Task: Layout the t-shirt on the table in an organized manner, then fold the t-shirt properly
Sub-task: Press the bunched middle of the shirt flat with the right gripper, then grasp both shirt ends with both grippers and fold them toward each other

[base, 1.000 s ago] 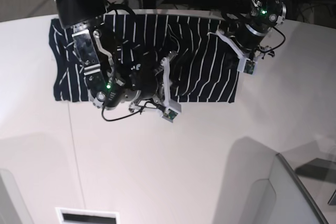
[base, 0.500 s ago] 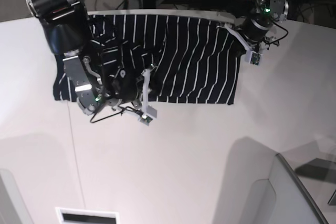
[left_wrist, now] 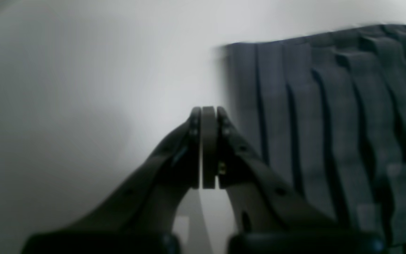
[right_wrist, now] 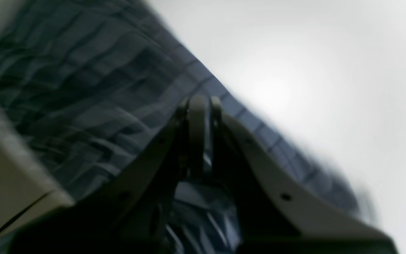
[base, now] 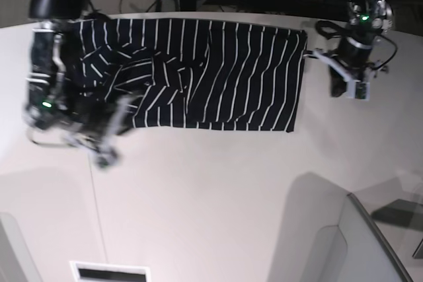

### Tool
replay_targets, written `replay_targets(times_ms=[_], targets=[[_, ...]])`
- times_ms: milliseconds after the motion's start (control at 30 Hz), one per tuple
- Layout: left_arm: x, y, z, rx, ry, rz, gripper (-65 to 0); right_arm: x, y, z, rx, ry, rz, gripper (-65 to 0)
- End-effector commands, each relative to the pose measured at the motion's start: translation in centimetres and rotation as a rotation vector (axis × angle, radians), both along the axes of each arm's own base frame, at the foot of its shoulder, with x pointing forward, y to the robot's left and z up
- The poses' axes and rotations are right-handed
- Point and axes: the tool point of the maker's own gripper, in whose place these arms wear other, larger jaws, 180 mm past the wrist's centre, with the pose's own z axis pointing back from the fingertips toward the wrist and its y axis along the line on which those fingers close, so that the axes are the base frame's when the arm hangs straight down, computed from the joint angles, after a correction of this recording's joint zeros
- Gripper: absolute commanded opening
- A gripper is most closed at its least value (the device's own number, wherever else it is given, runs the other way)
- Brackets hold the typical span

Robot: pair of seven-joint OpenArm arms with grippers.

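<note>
The t-shirt point(base: 198, 74) lies on the white bench point(base: 218, 203), near the far edge. It's dark navy w/ thin white stripes. In the base view it is spread out wide and mostly flat. The right half looks smooth. The left half is bunched up, w/ folds and wrinkles in the middle and at the left end. The bottom hem runs in a fairly straight line.

There are 2 arms. The left gripper point(base: 349, 87) is at the right end of the shirt in the base view, just beside the shirt's edge and over bare bench. In the left wrist view the left gripper point(left_wrist: 204, 116) has its 2 fingers pressed together w/ nothing between them. The shirt point(left_wrist: 330, 123) is off to its right, not in the gripper.

The right gripper point(base: 106, 153) is at the left side in the base view, near the shirt's lower left corner, and it's blurry. In the right wrist view the right gripper point(right_wrist: 199, 106) has its fingers very close, w/ only a thin gap. That view is blurry too. The shirt point(right_wrist: 83, 88) lies under and behind the fingers, but no cloth shows pinched between the tips.

A thin seam line point(base: 92, 183) runs across the bench near the left side.
</note>
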Motion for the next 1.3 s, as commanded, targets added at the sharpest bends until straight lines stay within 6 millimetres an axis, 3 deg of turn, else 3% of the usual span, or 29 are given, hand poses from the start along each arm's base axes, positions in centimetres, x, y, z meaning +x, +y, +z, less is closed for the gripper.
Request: replay_targets(times_ms=[0,100,200,233,367,433,767,1067,1267], targets=[[0.4,1.0,0.9,0.009,-0.037,0.017,-65.0,1.0,-1.6,1.3,0.026,-0.038,-0.059,-54.6],[-1.2,4.6,0.1,0.036,-0.003,0.105,-65.0,-1.0,-7.9,0.3,0.005,0.027,-0.258,-31.7],[-2.1,6.0,-0.7,0.028,0.035,0.084,-65.0,-3.0,-12.2,-0.4,-0.024,0.044,-0.362,-11.6],[-2.5,6.2,-1.0,0.018,0.048,0.072,-65.0,-3.6,-12.9,-0.9,-0.024,0.056,-0.38,-9.0],[-3.1,7.1,-1.6,-0.021,0.065,0.063,-65.0,-5.7,-16.1,-3.2,-0.019,0.126,-0.454,-8.6],[-3.2,7.4,-2.1,-0.045,0.075,0.063,-65.0,-6.5,-16.0,-4.8,0.022,0.172,-0.475,-8.6],[-2.8,7.1,-2.7,-0.069,0.078,0.064,-65.0,-6.6,-13.2,-6.9,0.237,0.213,-0.509,-8.6],[-1.6,7.1,-3.9,-0.112,0.081,0.092,-65.0,-7.7,-9.2,-8.3,0.237,0.294,-0.385,-8.7],[0.2,2.7,-4.8,-0.143,0.098,-0.033,-65.0,-9.2,-5.8,-8.7,0.228,0.334,-0.284,-8.7]])
